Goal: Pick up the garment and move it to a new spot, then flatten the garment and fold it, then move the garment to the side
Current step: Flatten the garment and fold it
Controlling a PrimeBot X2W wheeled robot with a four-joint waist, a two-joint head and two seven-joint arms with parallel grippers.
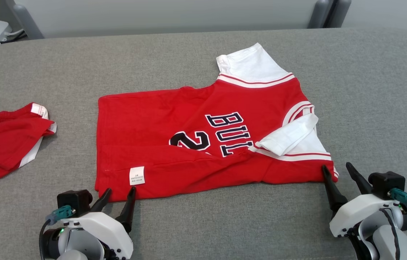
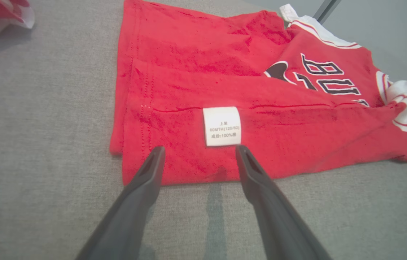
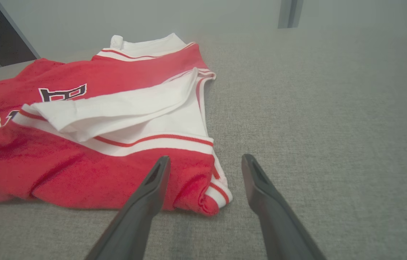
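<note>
- garment (image 1: 189, 144): red jersey w/ white sleeves, lying mostly flat mid of the grey surface (image 1: 203, 224). Hem end twd robot's left, sleeve end twd right.
- near long edge is folded over onto the body. The fold covers the lower part of the black lettering (image 1: 225, 131); "BUL" + a "2" are readable.
- white label (image 1: 136, 176) sits on the folded strip, near the hem corner.
- near sleeve (image 1: 290, 135) lies doubled back onto the red body. Far sleeve (image 1: 250, 65) sticks out flat on the far side.
- left hand (image 1: 120, 189): released, fingers spread, nothing betw them. Tips are at the near hem corner, over the cloth edge. In left wrist view they sit either side of the label, just below it. Contact w/ cloth: can't tell.
- right hand (image 1: 335, 166): released, fingers spread, empty. It straddles the near right corner, one tip over the red/white trim, the other over bare surface just beside it.
- second red garment (image 1: 1, 144): crumpled, white trim, at the left edge of the surface, well apart from the jersey.
</note>
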